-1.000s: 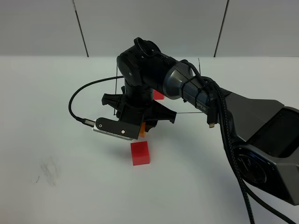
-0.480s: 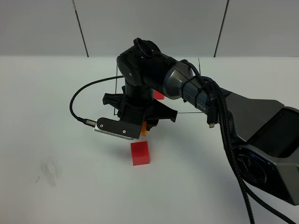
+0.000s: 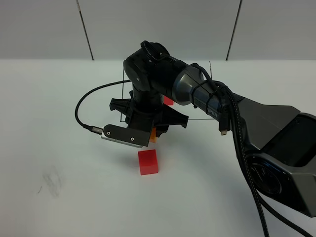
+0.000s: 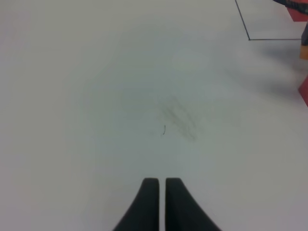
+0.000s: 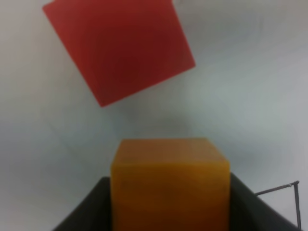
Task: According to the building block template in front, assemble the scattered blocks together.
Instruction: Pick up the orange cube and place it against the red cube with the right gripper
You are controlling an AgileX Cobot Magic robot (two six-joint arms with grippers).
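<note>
Exterior high: white table (image 3: 54, 113), with the right arm (image 3: 207, 94) reaching across the middle and covering most of the building block template (image 3: 168, 101); only its red corner and bits of black frame show. On that arm the right gripper (image 3: 154, 134) is clamped on the orange cube (image 5: 168, 173), which looks lifted, near the loose red cube (image 3: 148, 162) but not touching it. I see no light blue cube in any view. Off to the side, the left gripper (image 4: 161, 185) is pinched closed on nothing. My read on progress: early. Nothing is joined; orange goes against red, then blue.

white table (image 3: 49, 98), red cube (image 3: 148, 162), grey smudge (image 3: 52, 180)
</note>
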